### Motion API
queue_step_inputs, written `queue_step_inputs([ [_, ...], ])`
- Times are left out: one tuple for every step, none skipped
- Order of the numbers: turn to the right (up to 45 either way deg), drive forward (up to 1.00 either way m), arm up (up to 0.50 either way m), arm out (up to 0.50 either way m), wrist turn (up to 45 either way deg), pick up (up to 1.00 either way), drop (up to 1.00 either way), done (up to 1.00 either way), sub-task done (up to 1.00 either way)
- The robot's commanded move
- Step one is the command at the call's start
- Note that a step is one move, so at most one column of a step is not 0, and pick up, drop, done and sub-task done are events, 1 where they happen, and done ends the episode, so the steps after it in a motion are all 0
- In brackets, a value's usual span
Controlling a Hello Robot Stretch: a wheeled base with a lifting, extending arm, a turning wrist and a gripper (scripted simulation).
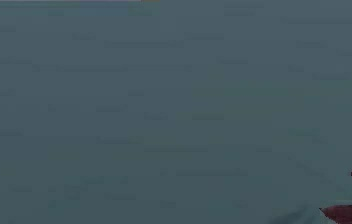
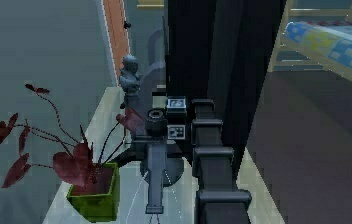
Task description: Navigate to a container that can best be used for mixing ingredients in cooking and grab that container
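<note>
- Well, gripper (image 2: 157, 168) was over the pale tabletop (image 2: 111, 108), near a red-leaved potted plant (image 2: 92, 188).
- Finger state and load: couldn't tell.
- Mixing bowl's location: couldn't tell.
- Judgement: bowl was likely rigid, light and slick, so the rim was the best hold.

Plant (image 2: 76, 158), dark red leaves, in a square green pot (image 2: 92, 192): bench (image 2: 106, 112), near corner on the arm side view's left.
Small grey statue (image 2: 131, 75), upright: bench's far end.
Bed (image 2: 329, 40), blue-and-yellow patterned cover, wooden frame: well apart from the bench.
Teal wall (image 1: 164, 100).
</note>
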Motion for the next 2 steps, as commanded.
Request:
queue_step_inputs([
  [0.0, 0.0, 0.0, 0.0, 45.0, 0.0, 0.0, 0.0, 0.0],
  [0.0, 0.0, 0.0, 0.0, 45.0, 0.0, 0.0, 0.0, 0.0],
])
